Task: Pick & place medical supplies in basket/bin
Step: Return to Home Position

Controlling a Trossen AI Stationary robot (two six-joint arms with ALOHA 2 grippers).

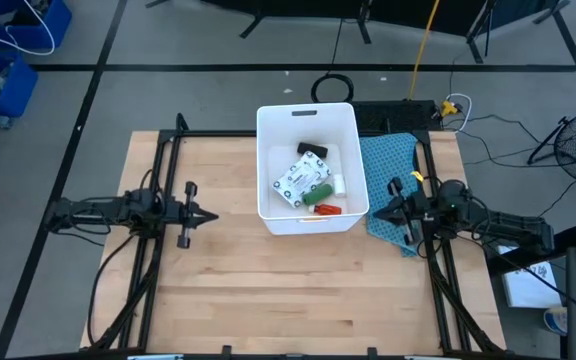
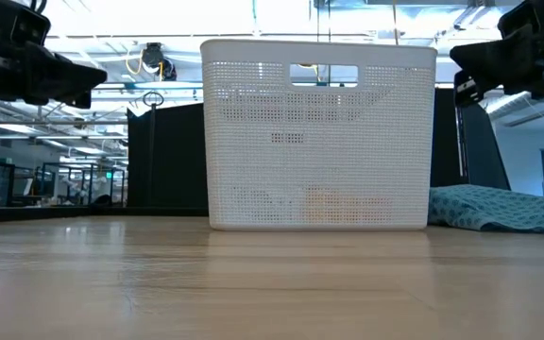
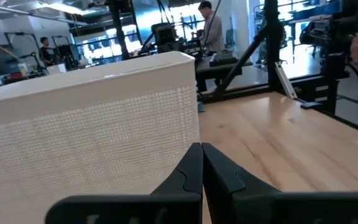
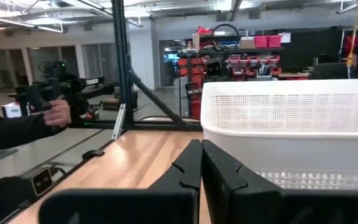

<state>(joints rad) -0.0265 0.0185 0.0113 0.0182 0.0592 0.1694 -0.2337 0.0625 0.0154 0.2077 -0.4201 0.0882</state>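
Note:
The white basket [image 1: 308,120] stands at the table's far middle and stands in the middle of the low view [image 2: 319,132]. Inside it lie a white packet with green print [image 1: 298,180], a green stick [image 1: 317,193], a red piece [image 1: 327,210], a black piece [image 1: 311,150] and a small white piece [image 1: 339,184]. My left gripper [image 1: 215,215] hovers shut left of the basket, above the table, its fingers together in its wrist view [image 3: 201,167]. My right gripper [image 1: 373,212] hovers shut just right of the basket [image 4: 291,118], fingers together [image 4: 201,163]. Neither holds anything.
A blue-green cloth [image 1: 388,165] lies on the table right of the basket, under my right arm, and shows in the low view [image 2: 503,208]. Bare wood spreads over the table's near half [image 1: 288,290]. A person's hand [image 4: 56,113] holds a device beyond the table.

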